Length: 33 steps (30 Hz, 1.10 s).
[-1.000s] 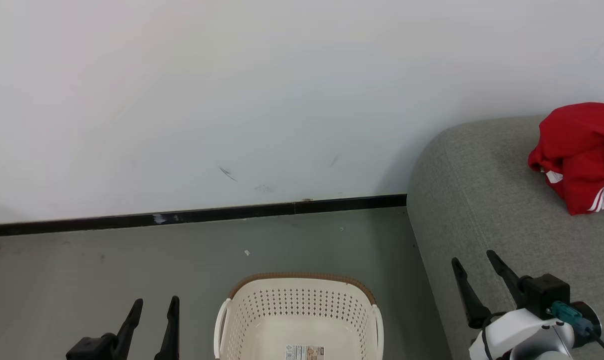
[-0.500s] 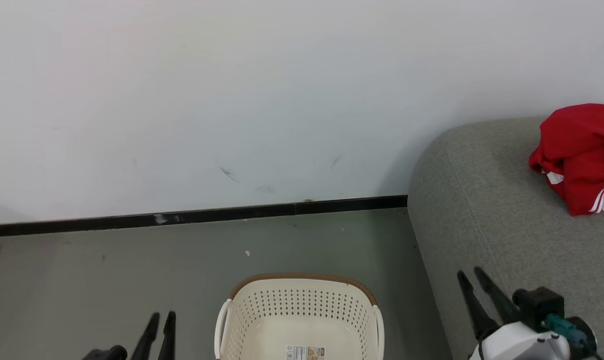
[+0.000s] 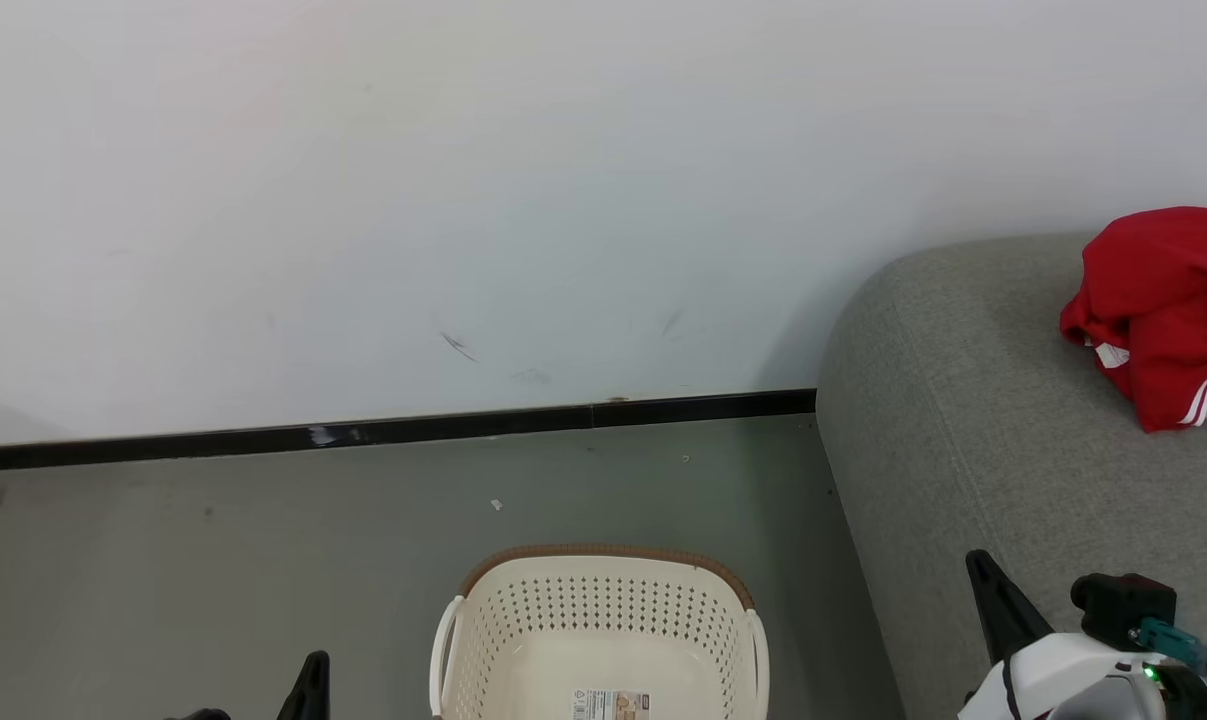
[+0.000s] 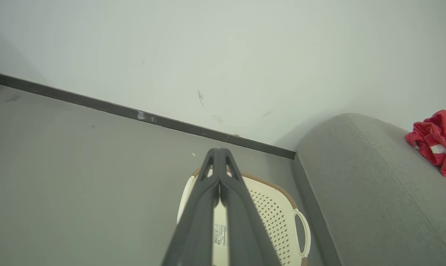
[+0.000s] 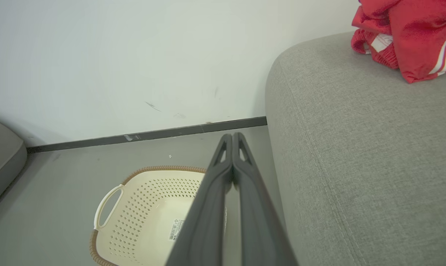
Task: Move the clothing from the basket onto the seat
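Note:
The red clothing (image 3: 1158, 305) with white stripes lies crumpled on the grey-green seat (image 3: 973, 420) at the far right; the same clothing (image 5: 411, 37) and seat (image 5: 356, 147) show in the right wrist view. The cream basket (image 3: 603, 625) with its brown rim stands on the floor at bottom centre, holding nothing but the label on its bottom. My left gripper (image 4: 218, 151) is shut with nothing in it, low to the left of the basket (image 4: 278, 214). My right gripper (image 5: 232, 136) is shut too, over the seat's front edge, well short of the clothing.
A white wall with a black baseboard (image 3: 383, 432) runs behind the basket. Grey floor (image 3: 213, 560) spreads to the left. Another grey cushion edge (image 5: 1, 159) sits at the far left of the right wrist view.
Both grippers went from open to shut and dropped toward the bottom of the head view. The clothing and the basket stayed put.

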### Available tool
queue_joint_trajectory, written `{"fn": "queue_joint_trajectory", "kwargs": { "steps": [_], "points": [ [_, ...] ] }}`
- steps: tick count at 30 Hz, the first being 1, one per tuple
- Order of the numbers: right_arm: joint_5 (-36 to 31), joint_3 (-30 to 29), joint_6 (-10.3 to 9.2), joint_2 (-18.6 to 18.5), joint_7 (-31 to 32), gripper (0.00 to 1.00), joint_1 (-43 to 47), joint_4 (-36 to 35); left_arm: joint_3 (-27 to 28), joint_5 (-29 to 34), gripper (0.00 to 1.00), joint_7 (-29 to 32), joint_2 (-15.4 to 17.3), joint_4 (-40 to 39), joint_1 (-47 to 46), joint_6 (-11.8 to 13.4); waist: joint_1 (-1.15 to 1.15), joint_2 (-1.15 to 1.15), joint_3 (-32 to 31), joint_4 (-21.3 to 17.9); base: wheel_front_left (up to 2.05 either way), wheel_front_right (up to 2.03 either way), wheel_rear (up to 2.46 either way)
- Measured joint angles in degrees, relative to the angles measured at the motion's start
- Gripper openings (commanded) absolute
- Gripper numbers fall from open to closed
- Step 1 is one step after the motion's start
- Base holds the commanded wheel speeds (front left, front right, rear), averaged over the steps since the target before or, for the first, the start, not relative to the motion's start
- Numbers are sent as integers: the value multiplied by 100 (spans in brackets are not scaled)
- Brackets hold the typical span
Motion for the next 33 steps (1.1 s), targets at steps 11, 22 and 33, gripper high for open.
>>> {"fn": "queue_joint_trajectory", "kwargs": {
  "steps": [11,22,33],
  "points": [
    [1098,-154,0,-1,401,0,-94,73,199,-670,0,227,-24,3,-35,-108,17,0,35,-15,0,0,0],
    [2113,-298,-1,-2,722,0,-107,47,378,-1369,0,471,-48,-3,-143,-201,74,0,26,-24,0,0,0],
    [3161,-354,-1,-3,965,0,-107,-44,555,-2075,0,709,-67,-12,-195,-302,99,0,12,-28,0,0,0]
  ]
}}
